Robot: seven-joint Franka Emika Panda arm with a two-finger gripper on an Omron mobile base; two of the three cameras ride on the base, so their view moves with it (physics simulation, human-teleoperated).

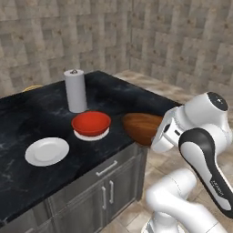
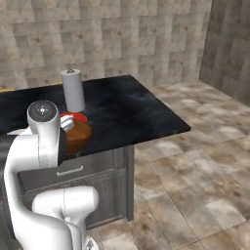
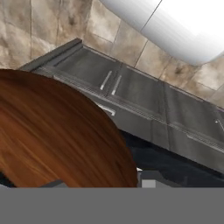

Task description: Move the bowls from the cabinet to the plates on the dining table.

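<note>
the wooden brown bowl (image 1: 140, 127) hangs tilted at the dining table (image 1: 27, 177) edge near the red bowl (image 1: 91, 123), gripper (image 1: 157, 136) pinching its rim; looks light, stiff, kinda slick, so i'd grip the rim.

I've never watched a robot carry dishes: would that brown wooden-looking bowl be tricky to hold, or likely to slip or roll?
The brown bowl, at the gripper, looks rigid, so it probably won't flex. Its smooth, curved wall could slip between narrow fingers. It hangs tilted past the dining table edge, so if dropped it might roll. The white plate is flat and would steady it little.
</note>
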